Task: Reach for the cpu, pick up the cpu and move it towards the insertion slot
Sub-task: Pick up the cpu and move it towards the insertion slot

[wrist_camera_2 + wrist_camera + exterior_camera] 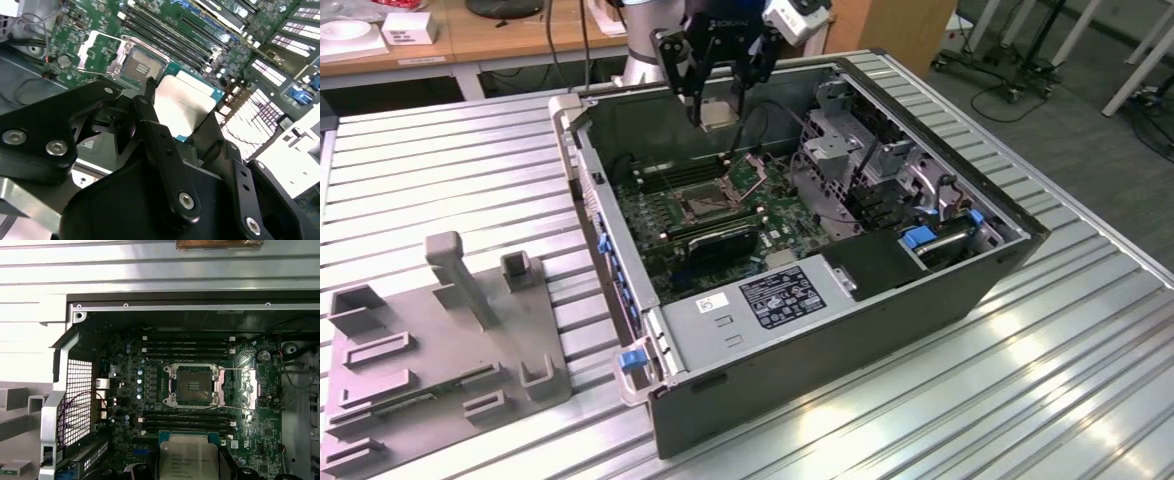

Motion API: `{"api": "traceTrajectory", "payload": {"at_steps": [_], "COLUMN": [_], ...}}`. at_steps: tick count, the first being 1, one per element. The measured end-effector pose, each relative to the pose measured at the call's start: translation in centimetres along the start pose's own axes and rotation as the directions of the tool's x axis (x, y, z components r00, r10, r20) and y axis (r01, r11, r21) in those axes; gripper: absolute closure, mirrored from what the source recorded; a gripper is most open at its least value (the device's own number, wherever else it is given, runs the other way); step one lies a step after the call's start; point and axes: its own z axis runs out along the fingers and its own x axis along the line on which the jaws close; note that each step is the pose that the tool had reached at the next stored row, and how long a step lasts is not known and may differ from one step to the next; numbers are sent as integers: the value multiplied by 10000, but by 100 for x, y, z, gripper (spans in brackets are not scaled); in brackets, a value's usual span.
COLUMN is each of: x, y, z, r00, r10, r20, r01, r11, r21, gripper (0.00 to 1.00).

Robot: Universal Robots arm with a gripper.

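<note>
My gripper (716, 112) hangs over the back part of the open computer case and is shut on the cpu (716, 118), a small pale square chip held by its edges. In the second wrist view the cpu (186, 102) shows its silvery face between the black fingers (150, 107). The cpu (187, 460) also shows in the first wrist view. The insertion slot (699, 204) lies on the motherboard below and toward the case's front, with a metal frame and a dark centre. Its load plate is swung open in both wrist views, beside the insertion slot (142, 65) (194, 385). The cpu is in the air, apart from the slot.
Case walls (594, 190) ring the motherboard. Long black memory slots (187, 347) flank the socket. Drive cages (854, 160) stand at the exterior view's right, and a power supply (774, 295) at the front. A grey plastic tray (427, 340) rests on the slatted metal table (1067, 340).
</note>
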Motion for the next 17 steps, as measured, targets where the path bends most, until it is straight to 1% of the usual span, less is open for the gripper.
{"api": "traceTrajectory", "payload": {"at_steps": [1, 6, 9, 12, 17], "x": [0, -1, -15, -28, -53], "y": [4, 12, 21, 34, 74], "z": [1, 5, 15, 32, 72], "r00": [10000, 10000, 10000, 10000, 10000], "r10": [-1, 19, 25, 25, 26], "r20": [49, 56, 55, 56, 56], "r01": [1, -19, -25, -25, -25], "r11": [10000, 10000, 10000, 10000, 10000], "r21": [-1, -6, -7, -8, -8], "gripper": [45, 45, 45, 45, 45]}}
